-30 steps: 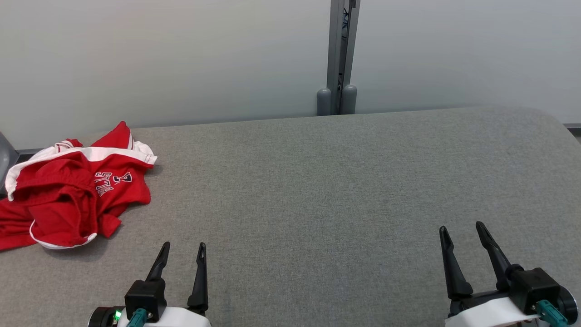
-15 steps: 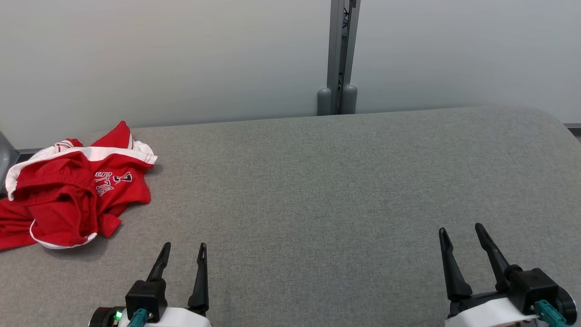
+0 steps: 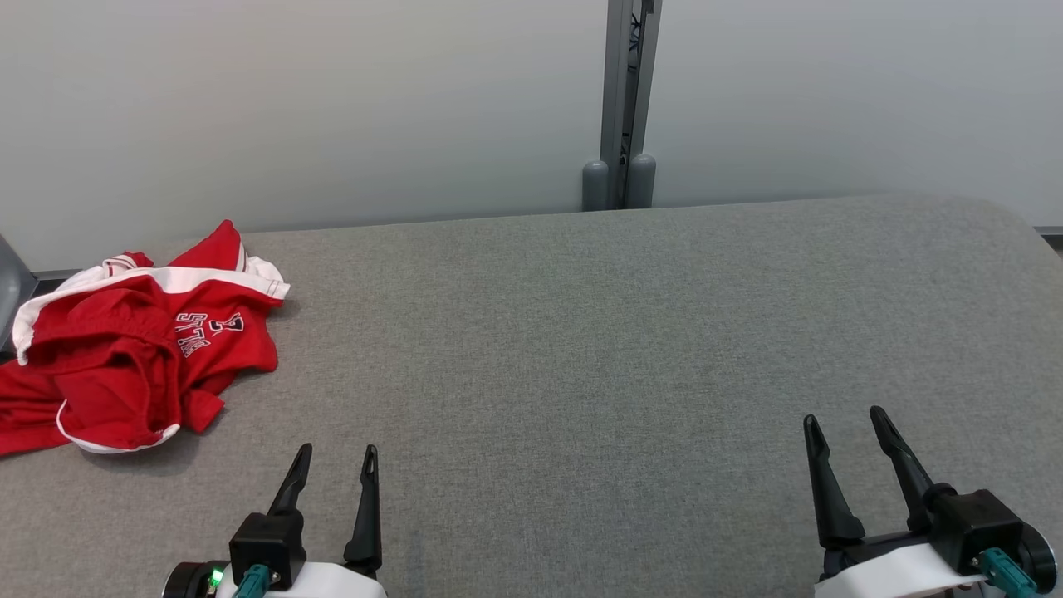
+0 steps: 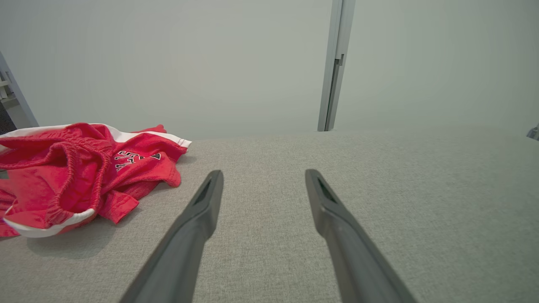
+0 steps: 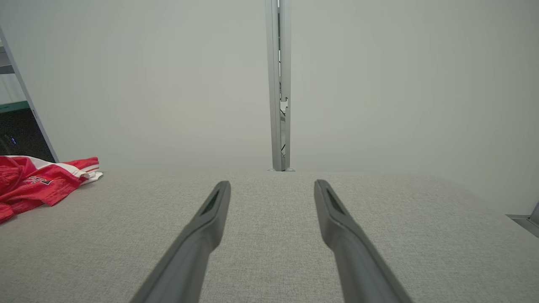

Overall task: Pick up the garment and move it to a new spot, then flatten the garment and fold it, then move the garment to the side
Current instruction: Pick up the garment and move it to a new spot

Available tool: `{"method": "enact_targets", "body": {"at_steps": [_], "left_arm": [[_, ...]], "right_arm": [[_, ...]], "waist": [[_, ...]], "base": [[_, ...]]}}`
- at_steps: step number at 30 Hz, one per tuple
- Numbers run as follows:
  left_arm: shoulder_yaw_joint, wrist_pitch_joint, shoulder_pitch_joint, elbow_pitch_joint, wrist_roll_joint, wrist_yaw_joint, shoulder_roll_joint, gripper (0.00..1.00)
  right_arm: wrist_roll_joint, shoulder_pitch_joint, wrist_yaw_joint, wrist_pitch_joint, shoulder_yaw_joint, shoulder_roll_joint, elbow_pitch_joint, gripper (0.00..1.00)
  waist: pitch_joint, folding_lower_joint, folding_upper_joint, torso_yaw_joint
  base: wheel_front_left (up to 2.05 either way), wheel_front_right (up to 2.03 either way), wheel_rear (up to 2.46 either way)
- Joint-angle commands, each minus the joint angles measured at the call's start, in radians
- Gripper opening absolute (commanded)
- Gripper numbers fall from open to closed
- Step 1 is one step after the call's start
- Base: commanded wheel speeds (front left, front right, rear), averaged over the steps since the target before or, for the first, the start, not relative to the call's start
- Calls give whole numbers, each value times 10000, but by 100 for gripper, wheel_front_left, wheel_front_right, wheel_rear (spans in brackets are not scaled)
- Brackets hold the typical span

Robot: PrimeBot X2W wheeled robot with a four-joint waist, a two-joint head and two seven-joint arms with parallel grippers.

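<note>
Both tools are empty, fingers spread, nothing between them. Left tool and right tool sit low at the near edge of the grey surface, pointing away from me.

Garment: red with white trim, crumpled in a heap at the surface's left end, running off the head view's left side. It lies ahead and to the left of my left tool, near. It's well apart from the right tool, with most of the surface between. No clean long axis, it's bunched.

My call: the left arm takes the pick, reaching forward-left to pinch a raised fold.
</note>
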Motion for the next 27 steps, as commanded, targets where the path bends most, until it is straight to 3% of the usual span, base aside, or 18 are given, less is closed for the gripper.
{"method": "enact_targets", "body": {"at_steps": [1, 9, 27], "left_arm": [[24, -24, 30, -5, -52, -30, 51, 100], [-50, -24, -157, -1, -22, -13, 55, 100], [283, -23, -269, -113, 226, -80, 49, 100]], "right_arm": [[-29, -42, 20, -54, -27, -78, -30, 100], [16, 7, 19, -53, -7, -75, -50, 100], [163, -122, 19, -53, 138, -72, -55, 100]], "waist": [[2, 0, 0, 16], [40, 0, 0, 565], [172, 0, 0, 3141]], "base": [[0, 0, 0], [0, 0, 0], [0, 0, 0]]}}
